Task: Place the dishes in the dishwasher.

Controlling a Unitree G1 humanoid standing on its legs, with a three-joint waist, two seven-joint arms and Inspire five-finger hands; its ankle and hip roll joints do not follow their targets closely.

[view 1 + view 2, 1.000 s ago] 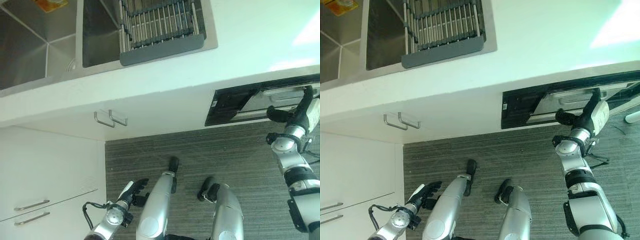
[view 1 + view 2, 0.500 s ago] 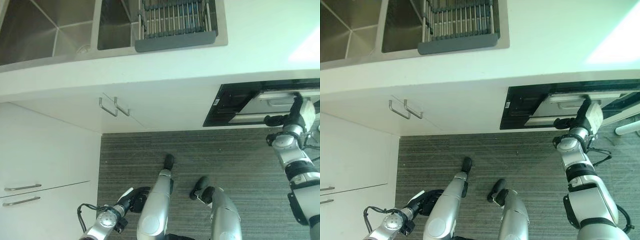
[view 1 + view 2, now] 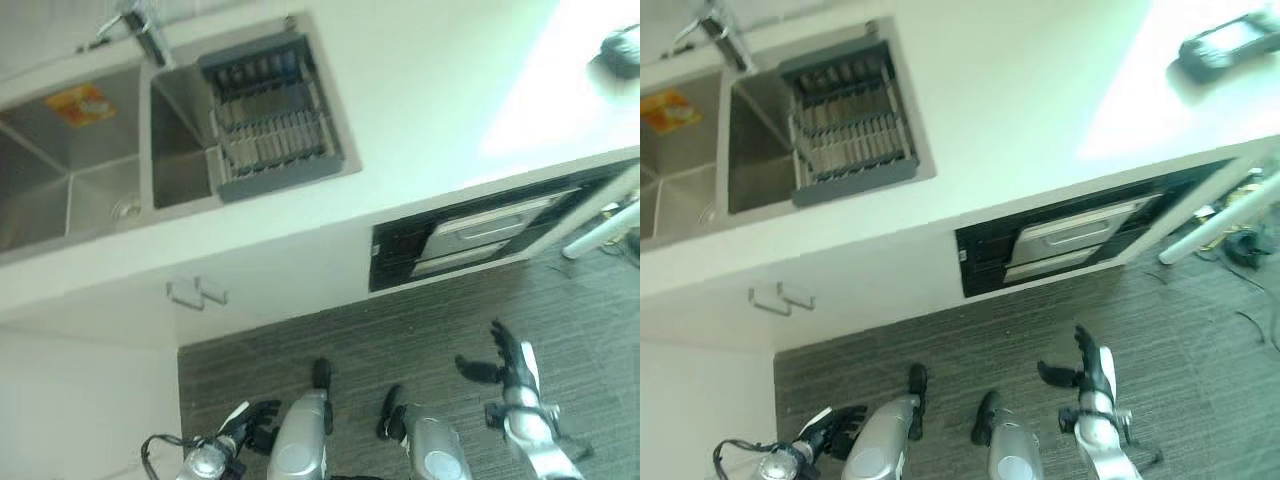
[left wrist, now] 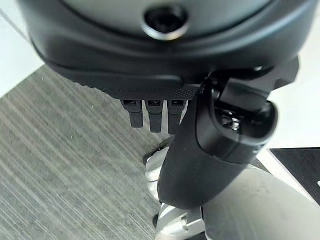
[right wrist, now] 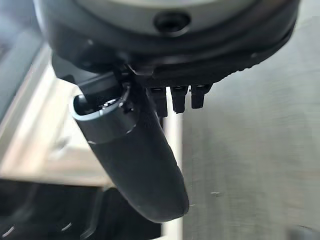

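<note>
A brushed, dully gleaming steel double sink [image 3: 95, 165] is set into a smooth, matt white tabletop [image 3: 420, 90], and a dark grey plastic-framed dish rack with metal bars [image 3: 265, 125] is laid across it. The glossy black dishwasher front with a satin metal panel [image 3: 1070, 240] is seen under the tabletop, above a rough, ribbed grey carpet floor [image 3: 1200, 330]. Matt black plastic is shown by the left hand [image 4: 210, 145] and the right hand [image 5: 132, 160].
</note>
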